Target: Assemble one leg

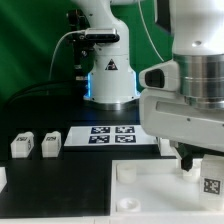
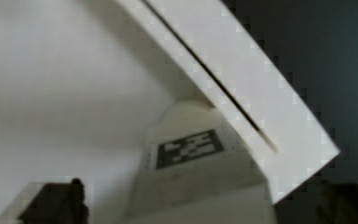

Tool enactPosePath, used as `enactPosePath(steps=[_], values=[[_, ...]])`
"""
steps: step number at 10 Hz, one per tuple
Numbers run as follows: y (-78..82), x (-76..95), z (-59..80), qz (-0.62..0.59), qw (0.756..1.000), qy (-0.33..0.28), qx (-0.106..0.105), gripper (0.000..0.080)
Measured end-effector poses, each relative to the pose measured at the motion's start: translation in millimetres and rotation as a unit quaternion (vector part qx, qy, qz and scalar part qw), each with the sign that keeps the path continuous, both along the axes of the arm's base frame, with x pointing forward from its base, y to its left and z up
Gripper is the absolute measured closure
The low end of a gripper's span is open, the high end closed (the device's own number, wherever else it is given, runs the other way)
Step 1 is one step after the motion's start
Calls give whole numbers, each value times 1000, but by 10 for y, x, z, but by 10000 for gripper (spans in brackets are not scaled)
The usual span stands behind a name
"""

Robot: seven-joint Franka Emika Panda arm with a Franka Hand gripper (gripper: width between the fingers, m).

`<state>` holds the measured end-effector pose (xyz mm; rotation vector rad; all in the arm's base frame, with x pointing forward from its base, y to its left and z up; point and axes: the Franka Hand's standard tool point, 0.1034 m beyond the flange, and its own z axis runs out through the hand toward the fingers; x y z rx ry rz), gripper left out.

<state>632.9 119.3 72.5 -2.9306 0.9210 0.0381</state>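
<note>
A leg, a small white block with a black-and-white tag, stands at the near corner of the white tray-like top on the exterior view's right. My gripper hangs right over it. In the wrist view the leg stands between my fingers, next to the top's raised rim. Both fingers stand apart from the leg, with a gap on each side, so the jaws are open. Two more legs lie on the dark table at the exterior view's left.
The marker board lies on the table behind the top. The robot's base stands at the back with a cable beside it. A green backdrop fills the rear.
</note>
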Motion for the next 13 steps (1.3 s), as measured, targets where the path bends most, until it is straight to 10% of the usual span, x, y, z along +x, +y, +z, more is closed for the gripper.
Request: enactPosePath(steps=[3,5,9,11,13], values=[[103,23,28,75,997,-11,-8,150],[80,24,26,19,1000,-7,-9,410],[25,0,0,-219,976,14,-12,503],[17,2,-5,-318,948,20,-11,505],[2,13,-9,-497,867,37,8,505]])
